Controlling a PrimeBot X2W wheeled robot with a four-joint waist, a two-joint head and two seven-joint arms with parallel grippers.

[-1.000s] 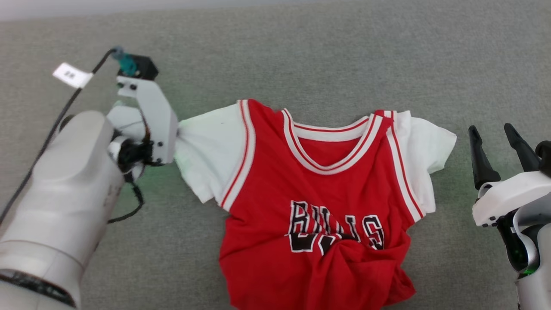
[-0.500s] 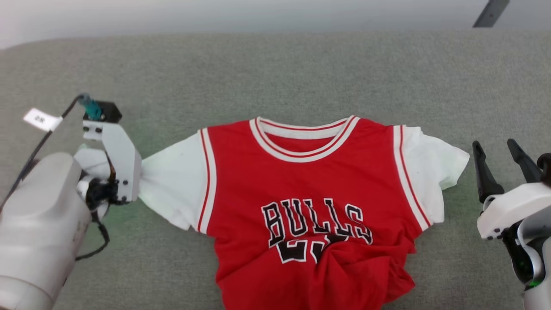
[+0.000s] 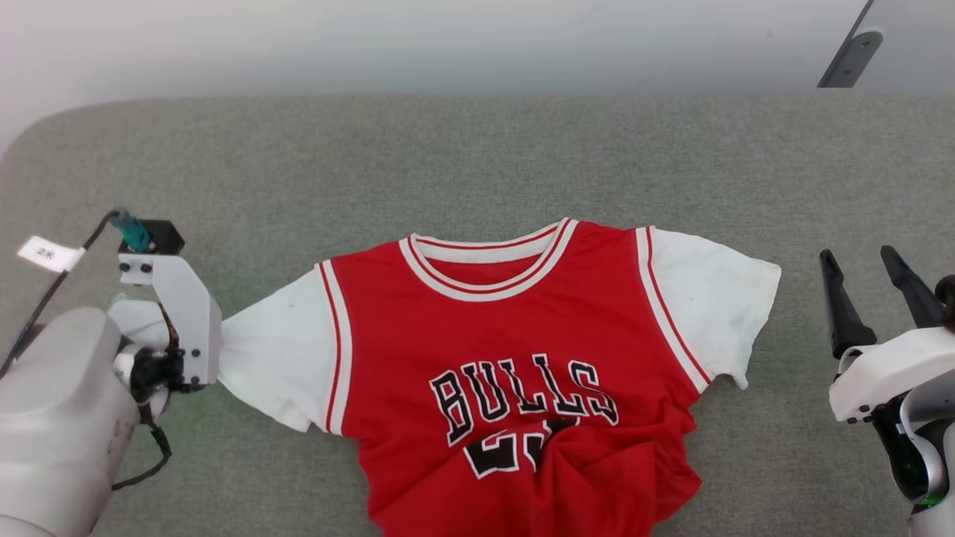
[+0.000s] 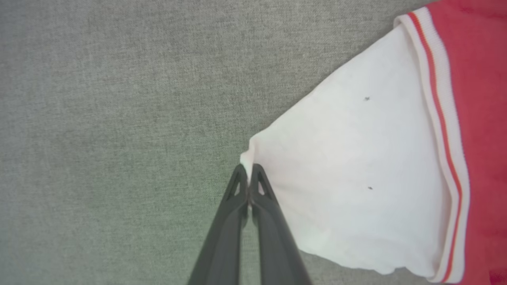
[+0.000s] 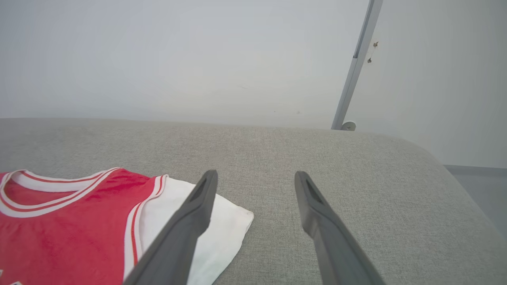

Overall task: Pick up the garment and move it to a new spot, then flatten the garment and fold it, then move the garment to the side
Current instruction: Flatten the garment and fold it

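Note:
The garment [image 3: 522, 350], a red T-shirt with white sleeves and black lettering, lies chest-up in the middle of the grey cushion; its lower part is bunched into folds [image 3: 597, 470]. My left gripper [image 4: 248, 176] is shut on the tip of the garment's white sleeve [image 4: 348, 178], which is stretched taut. In the head view the pale wrist mount [image 3: 183, 321] covers those fingers at the sleeve's left edge. My right gripper [image 3: 865, 291] stands open just right of the other white sleeve [image 3: 709, 306], touching nothing. In the right wrist view its open fingers [image 5: 198, 209] point out over bare cushion.
The grey cushioned surface [image 3: 477, 164] ends in a rounded far edge with a pale wall behind it. A grey metal post [image 3: 847, 52] leans at the back right. A black cable with a white tag [image 3: 46, 253] runs from my left wrist.
The head camera has tilted up, showing the cushion's far edge and wall. My left gripper has drawn the sleeve leftward, and the shoulders and collar now lie flat and spread. The right gripper stays open.

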